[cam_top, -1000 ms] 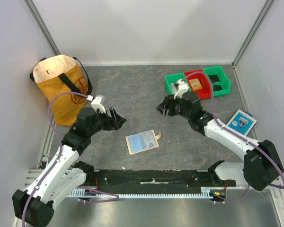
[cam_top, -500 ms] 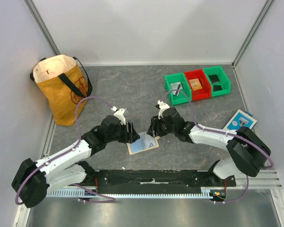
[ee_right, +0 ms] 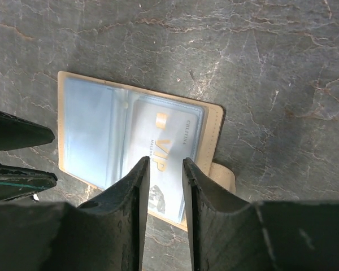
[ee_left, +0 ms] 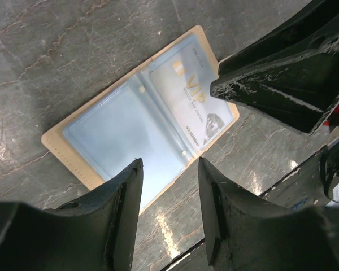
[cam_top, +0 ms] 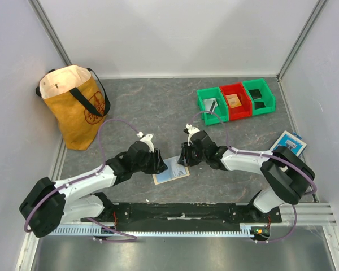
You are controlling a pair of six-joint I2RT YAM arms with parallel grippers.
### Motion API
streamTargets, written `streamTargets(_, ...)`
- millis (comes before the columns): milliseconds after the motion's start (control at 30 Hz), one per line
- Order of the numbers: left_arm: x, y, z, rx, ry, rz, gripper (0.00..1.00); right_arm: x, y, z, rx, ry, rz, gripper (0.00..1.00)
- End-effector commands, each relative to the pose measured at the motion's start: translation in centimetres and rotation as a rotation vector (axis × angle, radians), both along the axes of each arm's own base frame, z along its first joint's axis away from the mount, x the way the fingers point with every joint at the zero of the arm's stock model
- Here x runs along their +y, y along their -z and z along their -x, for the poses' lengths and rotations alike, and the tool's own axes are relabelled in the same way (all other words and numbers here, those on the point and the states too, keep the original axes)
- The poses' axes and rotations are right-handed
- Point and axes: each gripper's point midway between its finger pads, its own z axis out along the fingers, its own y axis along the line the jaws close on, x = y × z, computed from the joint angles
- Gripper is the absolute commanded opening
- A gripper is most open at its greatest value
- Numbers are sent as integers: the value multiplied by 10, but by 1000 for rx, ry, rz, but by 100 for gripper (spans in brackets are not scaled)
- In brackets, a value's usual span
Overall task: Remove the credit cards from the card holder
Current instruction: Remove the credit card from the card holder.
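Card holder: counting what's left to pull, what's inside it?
A pale VIP card sits in one half of the holder; the other sleeve looks empty. Anything behind the card is hidden.

Left claw [cam_top: 160,165] and right claw [cam_top: 183,158] flank card holder [cam_top: 172,173], near edge open

Gold "VIP" stands large on the pale card [ee_right: 168,151] inside the holder [ee_right: 216,121] — the small print lines beside it are too fine to read. The round mark on the bag [cam_top: 73,110] and the packet's [cam_top: 287,145] print — illegible.
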Motion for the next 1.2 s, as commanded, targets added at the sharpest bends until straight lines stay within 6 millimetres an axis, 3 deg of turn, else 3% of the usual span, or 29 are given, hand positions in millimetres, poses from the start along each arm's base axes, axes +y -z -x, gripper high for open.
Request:
streamTargets(0,-22,-15,-11,-14,-31,123,50,0,7,5,14,-7,5,34)
streamTargets(267,-41,-12,-18,31,-41,194,44,-6,28,17,73,-17,29,23)
streamTargets(500,-49,1,-24,68,-78,223,39,-9,36,22,94,-19,39,21)
streamTargets(900,-23,27,-25,104,-244,187,38,-9,38,23,98,-25,39,19)
streamTargets(1167,-42,27,-24,134,-183,238,36,-8,37,23,99,-28,36,19)
